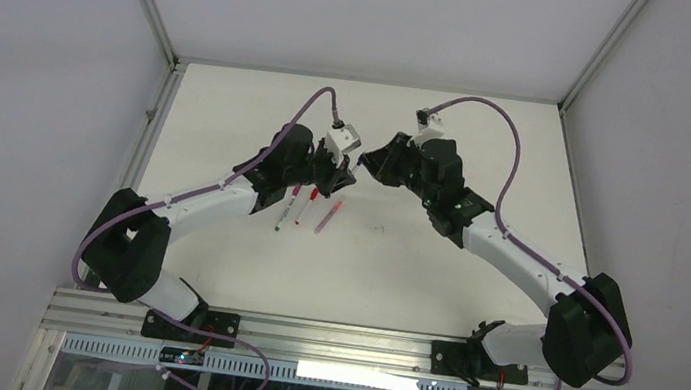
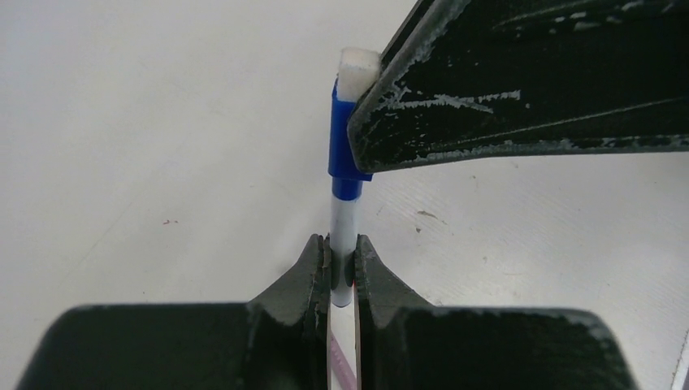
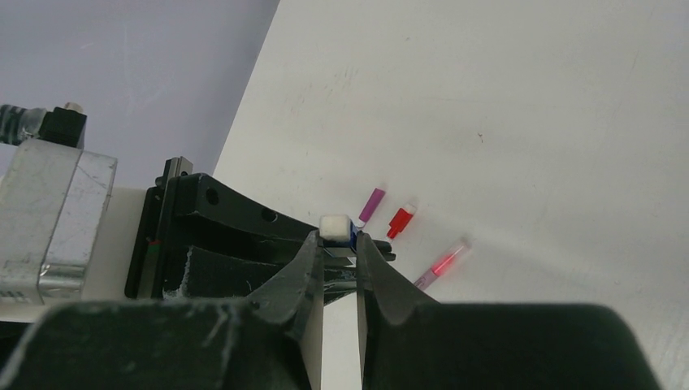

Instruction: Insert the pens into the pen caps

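Observation:
My left gripper (image 2: 343,249) is shut on the white barrel of a blue-ended pen (image 2: 344,231). The pen's blue end sits in the mouth of a dark blue pen cap (image 2: 342,138) with a white top. My right gripper (image 3: 335,240) is shut on that pen cap (image 3: 336,227); one of its black fingers (image 2: 520,89) covers the cap's right side in the left wrist view. In the top view both grippers meet above the middle of the table, left gripper (image 1: 342,170) facing right gripper (image 1: 366,167). The join itself is too small to see there.
Three capped pens lie on the white table below the grippers: a purple-capped one (image 3: 372,204), a red-capped one (image 3: 400,220) (image 1: 304,208) and a pink one (image 3: 443,264). In the top view they lie near the left forearm. Grey walls enclose the table (image 1: 434,257).

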